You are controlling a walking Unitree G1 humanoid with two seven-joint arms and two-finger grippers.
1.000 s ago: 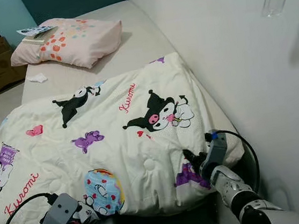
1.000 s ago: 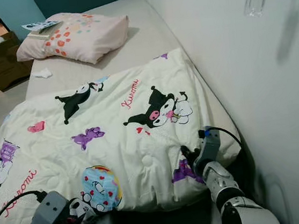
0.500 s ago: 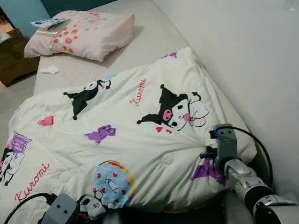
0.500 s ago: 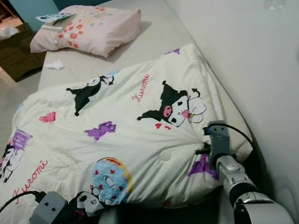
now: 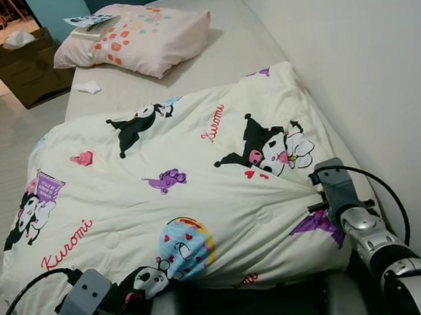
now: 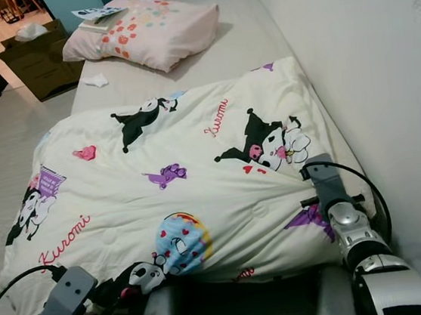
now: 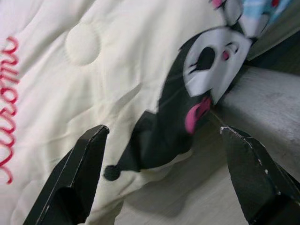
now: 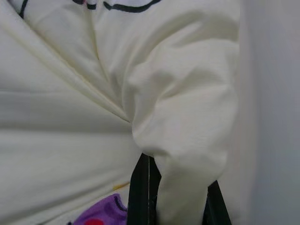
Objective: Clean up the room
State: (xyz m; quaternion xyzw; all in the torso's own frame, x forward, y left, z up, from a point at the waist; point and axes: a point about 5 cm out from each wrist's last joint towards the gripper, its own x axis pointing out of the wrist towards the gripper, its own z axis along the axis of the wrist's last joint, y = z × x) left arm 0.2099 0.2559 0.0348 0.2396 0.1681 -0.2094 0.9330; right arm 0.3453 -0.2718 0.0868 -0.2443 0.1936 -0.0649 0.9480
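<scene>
A cream blanket [image 5: 175,177] printed with cartoon characters lies spread over the near half of the bed [image 5: 236,44]. At its right edge beside the wall, my right gripper [image 5: 315,193] is shut on a fold of it, and creases fan out from the grip. In the right wrist view the bunched blanket [image 8: 187,122] sits between the black fingers [image 8: 139,192]. At the blanket's near left edge, my left gripper [image 7: 163,129] stands open, its fingers [image 7: 75,183] on either side of a black character print without touching it.
A pink pillow [image 5: 143,36] with a magazine [image 5: 92,20] on it lies at the head of the bed. A white tissue [image 5: 88,87] rests on the mattress. A brown box [image 5: 29,68] stands on the floor at left. The white wall [image 5: 366,56] runs along the right.
The camera has shifted. My right gripper has shut on the blanket's right edge and pulled it taut into creases. The left gripper stays at the near edge.
</scene>
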